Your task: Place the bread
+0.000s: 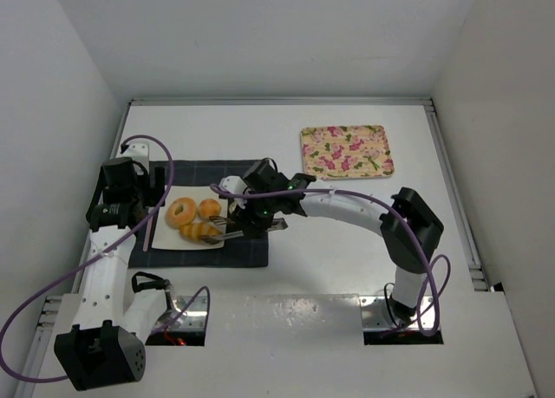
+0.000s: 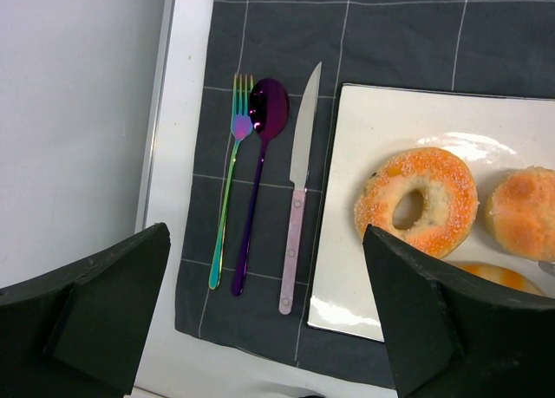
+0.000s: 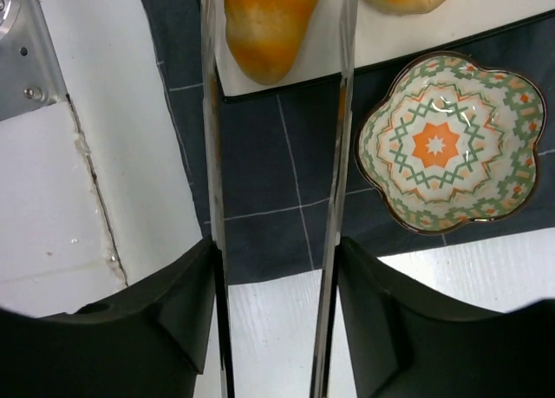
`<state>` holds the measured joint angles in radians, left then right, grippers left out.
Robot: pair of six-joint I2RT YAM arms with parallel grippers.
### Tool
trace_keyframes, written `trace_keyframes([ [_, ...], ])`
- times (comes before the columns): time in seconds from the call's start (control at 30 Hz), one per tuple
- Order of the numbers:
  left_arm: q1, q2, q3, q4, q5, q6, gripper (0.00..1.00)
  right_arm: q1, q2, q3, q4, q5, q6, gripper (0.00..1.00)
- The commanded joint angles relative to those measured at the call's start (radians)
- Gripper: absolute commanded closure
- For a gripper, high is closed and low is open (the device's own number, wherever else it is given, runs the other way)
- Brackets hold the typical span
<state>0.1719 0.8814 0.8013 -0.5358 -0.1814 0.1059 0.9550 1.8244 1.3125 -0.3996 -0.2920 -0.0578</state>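
Three pieces of bread lie on a white square plate (image 1: 166, 240): a ring bagel (image 1: 182, 212), a round bun (image 1: 209, 209) and a long roll (image 1: 201, 232). My right gripper (image 3: 277, 277) holds metal tongs (image 3: 211, 155), one finger pressed on each arm. The tongs' arms stand apart on either side of the roll (image 3: 264, 25); I cannot tell whether they touch it. My left gripper (image 2: 264, 329) hangs open over the placemat's left part, with nothing between its fingers. The bagel (image 2: 416, 201) lies just to its right.
A fork (image 2: 230, 190), spoon (image 2: 260, 155) and knife (image 2: 299, 190) lie on the dark placemat (image 2: 390, 34), left of the plate. A small scalloped patterned dish (image 3: 451, 142) sits by the plate's corner. A flowered tray (image 1: 347, 153) lies at the back right.
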Motion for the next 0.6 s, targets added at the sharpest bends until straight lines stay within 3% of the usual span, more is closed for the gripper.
trace_keyframes([
  [0.0, 0.001, -0.015, -0.002, 0.027, -0.004, 0.011, 0.01, -0.002, -0.016, 0.057, -0.008, -0.019, -0.037, 0.44],
  [0.27, -0.008, -0.005, -0.002, 0.027, -0.004, 0.02, 0.01, -0.002, -0.108, 0.027, -0.001, -0.049, -0.013, 0.4],
  [0.57, -0.017, -0.005, -0.002, 0.027, 0.016, 0.031, 0.01, -0.03, -0.335, -0.102, 0.022, 0.102, 0.021, 0.4],
])
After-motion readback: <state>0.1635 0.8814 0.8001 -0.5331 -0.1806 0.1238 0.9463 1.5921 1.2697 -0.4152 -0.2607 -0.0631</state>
